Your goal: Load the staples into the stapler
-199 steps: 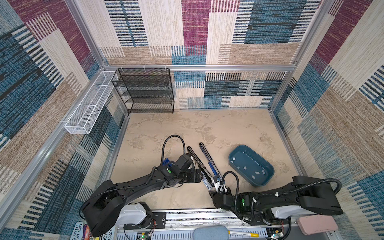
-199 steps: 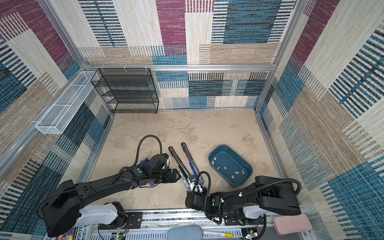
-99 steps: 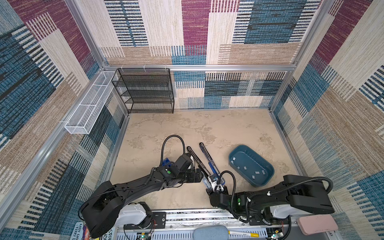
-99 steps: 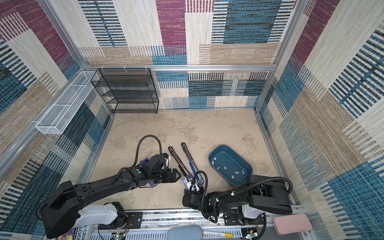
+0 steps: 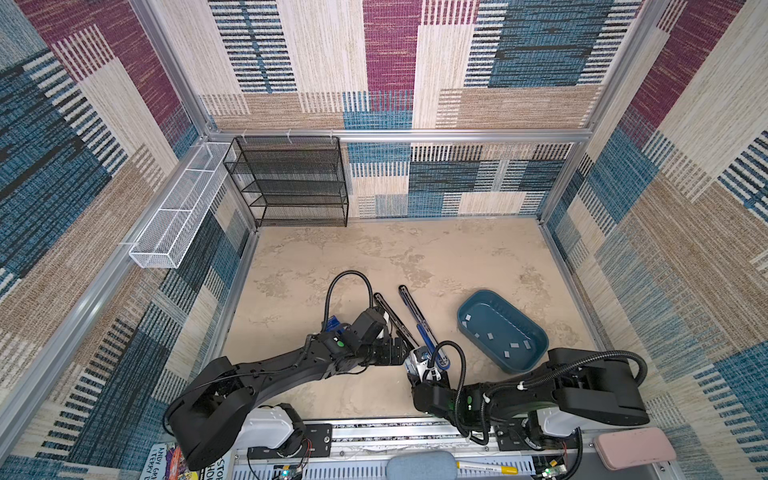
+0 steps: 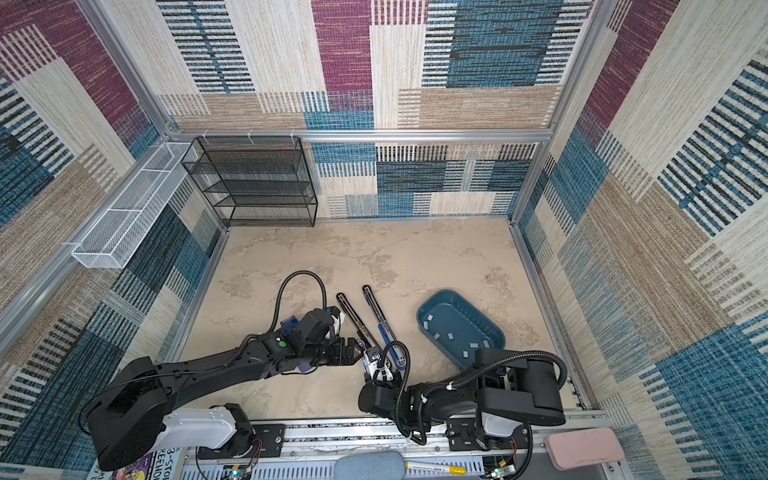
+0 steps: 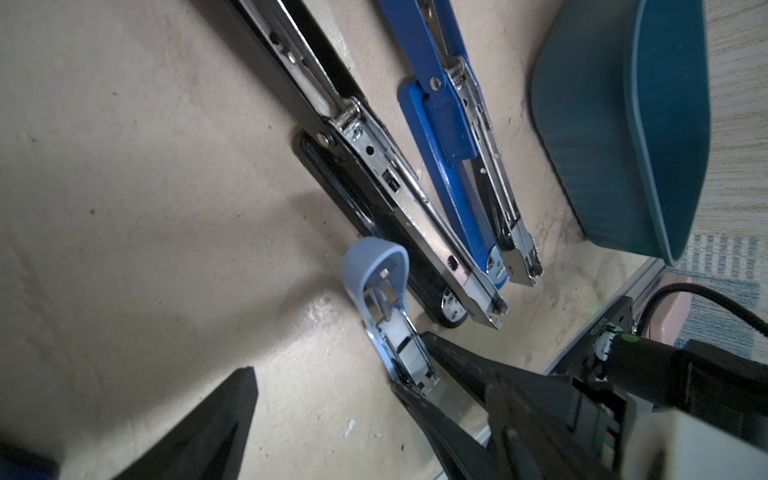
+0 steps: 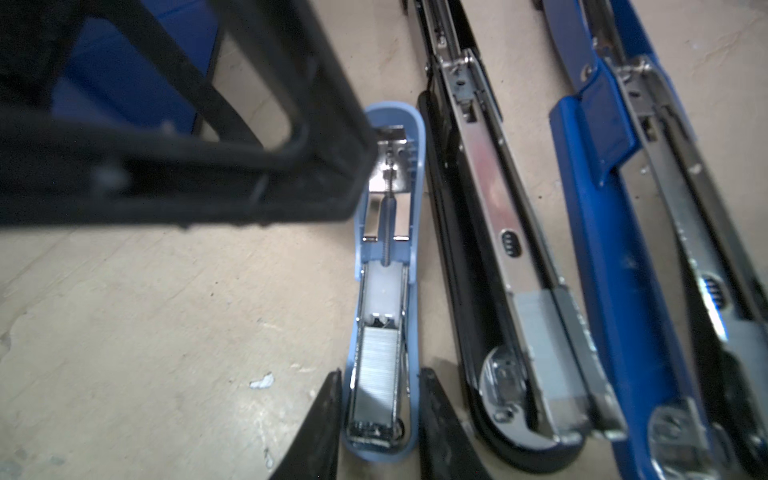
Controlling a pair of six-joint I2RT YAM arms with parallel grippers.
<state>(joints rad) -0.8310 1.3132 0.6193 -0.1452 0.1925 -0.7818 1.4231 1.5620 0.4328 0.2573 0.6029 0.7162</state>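
A small light-blue stapler (image 8: pixel 386 257) lies open on the table, with a strip of staples (image 8: pixel 378 357) in its channel. My right gripper (image 8: pixel 380 419) is shut on its front end, one finger on each side. In both top views this is at the front centre (image 5: pixel 419 360) (image 6: pixel 372 358). My left gripper (image 7: pixel 332 436) stands open just left of the stapler's rear, seen in a top view (image 5: pixel 397 351). More staples (image 5: pixel 513 345) lie loose in a teal tray (image 5: pixel 469 305). A black stapler (image 5: pixel 395 318) and a blue stapler (image 5: pixel 415 311) lie opened flat behind.
The black stapler (image 8: pixel 490 232) lies right beside the light-blue one, and the blue stapler (image 8: pixel 602 232) lies beyond it. A black wire shelf (image 5: pixel 291 183) and a white mesh basket (image 5: pixel 174 216) stand at the back left. The front rail (image 5: pixel 374 430) is close to my right arm.
My right arm has shifted left and its fingers have narrowed onto the light-blue stapler's front end. My left arm has stayed put, still open.
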